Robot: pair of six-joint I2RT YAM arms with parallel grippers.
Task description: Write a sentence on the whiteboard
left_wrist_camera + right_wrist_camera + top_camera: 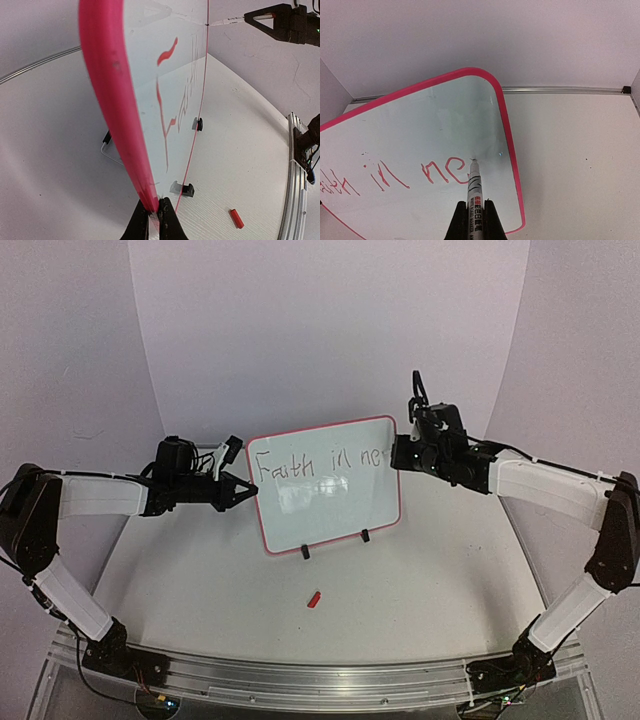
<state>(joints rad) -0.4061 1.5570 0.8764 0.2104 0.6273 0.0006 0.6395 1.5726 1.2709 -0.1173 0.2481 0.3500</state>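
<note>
Counting: we see one whiteboard (pixel 325 495), one marker (pixel 474 180), one loose cap (pixel 314 598), two feet and two grippers.
Whiteboard: it stands on the pale table (pixel 430 580), between the two grippers; we note a glossy white rectangle with rounded corners.
Rim (pixel 507 130): a thin red-pink band runs round the whiteboard's edge, smooth and slightly shiny.
Feet: two small black clips, one (pixel 305 552) under the whiteboard's lower left and one (pixel 365 535) under its lower right.
Sentence (pixel 320 464): thin reddish handwriting along the whiteboard's top; we read "Faith in ne", all in one line.
Left gripper (pixel 246 492): it sits at the whiteboard's left edge, its dark pointed fingers pinched tight on the rim.
Right gripper (pixel 475 202): it is at the whiteboard's upper right, jaws drawn narrow around the marker's barrel.
Marker: a slim white barrel with dark print; its tip touches the whiteboard just right of the last "e".
Cap: a small red cylinder lying on the table in front of the whiteboard, apart from both feet.
</note>
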